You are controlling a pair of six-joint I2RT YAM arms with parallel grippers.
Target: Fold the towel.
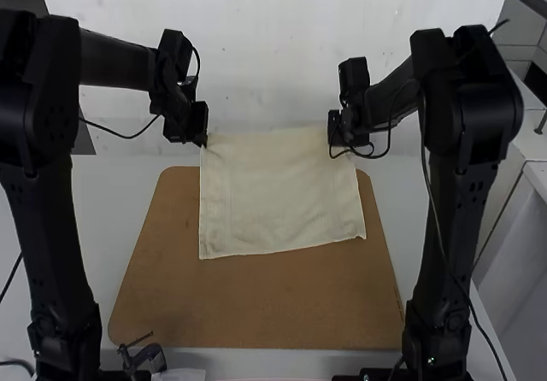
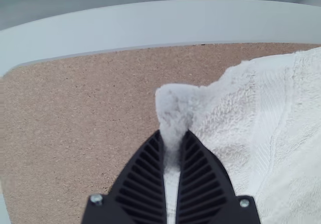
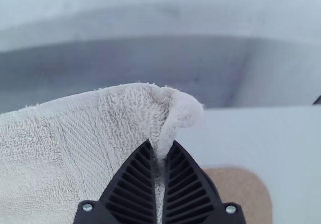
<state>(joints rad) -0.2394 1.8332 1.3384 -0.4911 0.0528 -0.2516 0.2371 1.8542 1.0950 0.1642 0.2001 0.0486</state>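
L gripper (image 1: pixel 202 139) upper left o' frame, pinching towel (image 1: pixel 280 195) corner, R gripper (image 1: pixel 334 135) right o' ctr up top, nipping 2nd corner, spread btwn 'em

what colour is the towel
Cream, a pale off-white, as best seen in the high view.

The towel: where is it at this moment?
In the high view, the towel spans the middle, over the far part of the brown board, its far corners held in the left pincer and the right pincer.
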